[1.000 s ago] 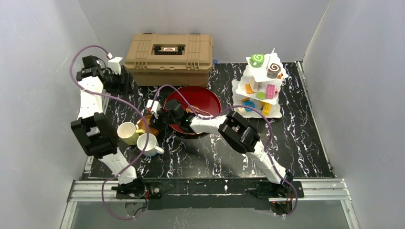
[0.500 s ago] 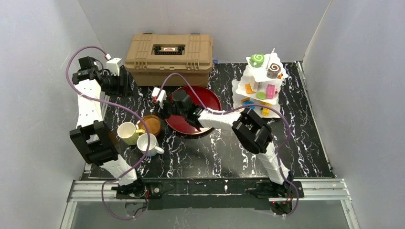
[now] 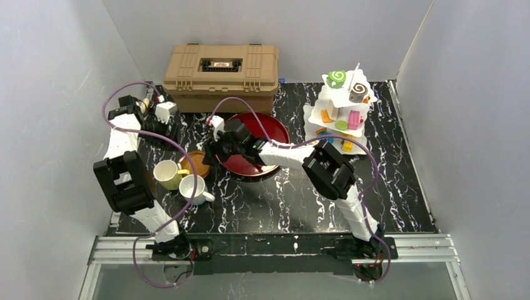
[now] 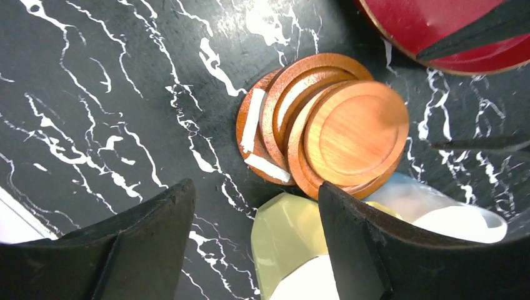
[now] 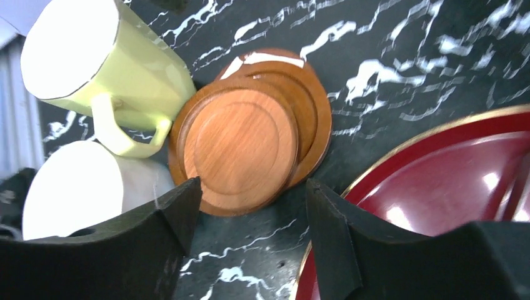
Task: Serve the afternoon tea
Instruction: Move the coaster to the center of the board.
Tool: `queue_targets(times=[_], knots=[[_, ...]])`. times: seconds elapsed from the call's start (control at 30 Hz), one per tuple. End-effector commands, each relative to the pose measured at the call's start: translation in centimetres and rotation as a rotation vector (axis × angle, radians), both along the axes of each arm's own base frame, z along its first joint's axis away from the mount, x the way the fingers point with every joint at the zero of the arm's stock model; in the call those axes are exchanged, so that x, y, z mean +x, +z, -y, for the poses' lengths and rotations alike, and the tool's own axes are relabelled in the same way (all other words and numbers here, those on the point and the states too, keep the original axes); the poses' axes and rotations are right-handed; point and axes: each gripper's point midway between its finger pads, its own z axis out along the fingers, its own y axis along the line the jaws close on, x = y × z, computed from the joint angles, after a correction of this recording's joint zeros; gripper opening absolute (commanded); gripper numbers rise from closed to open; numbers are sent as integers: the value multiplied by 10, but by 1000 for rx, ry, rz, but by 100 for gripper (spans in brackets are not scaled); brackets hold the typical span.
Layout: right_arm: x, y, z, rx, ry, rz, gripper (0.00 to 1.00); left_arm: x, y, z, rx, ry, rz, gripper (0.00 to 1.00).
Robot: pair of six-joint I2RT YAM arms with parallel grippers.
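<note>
now, compared with one second ago, two things have changed. my right claw [image 5: 250,190] was down low at the coasters [image 5: 240,144]; it then lifted toward the red tray [image 3: 282,132] and has come a little back. it hangs above the stack with its fingers apart and holds nothing. my left claw [image 4: 253,194] has left the far left corner and swung in toward the same stack. it is also spread wide and empty.

for the task this means, i think, that nothing is served yet. the coasters lie in one slanted pile on the table, just beside the tray. the yellow mug [image 5: 94,62] and the white mug [image 5: 69,187] stand touching or almost touching this pile. the pastries [image 3: 354,119] sit on the white tiered stand [image 3: 310,115], well apart at the far right. both claws aim at one pile, so i judge that one of them should give way.

some things i cannot read well. i count maybe three coasters, but the lower ones show only edges with white strips. in the left wrist view the white mug is a pale blur, cut by my own finger. from above, the right arm covers much of the tray.
</note>
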Motion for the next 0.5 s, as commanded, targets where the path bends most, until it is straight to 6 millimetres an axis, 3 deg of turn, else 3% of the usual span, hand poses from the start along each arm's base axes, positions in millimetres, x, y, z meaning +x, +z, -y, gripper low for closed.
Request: queue_targets(times=[0.0,0.1,0.47], knots=[[-1,-1,0,58,-67,-328,67,0,-13,-5,50,-123,52,70],[0,-4,0,78,-92,-441,62,1,-24,-6,61,-142,42,70],[-1,-16,-6,81,-101,-523,54,-3,-54,-7,98,-169,32,70]])
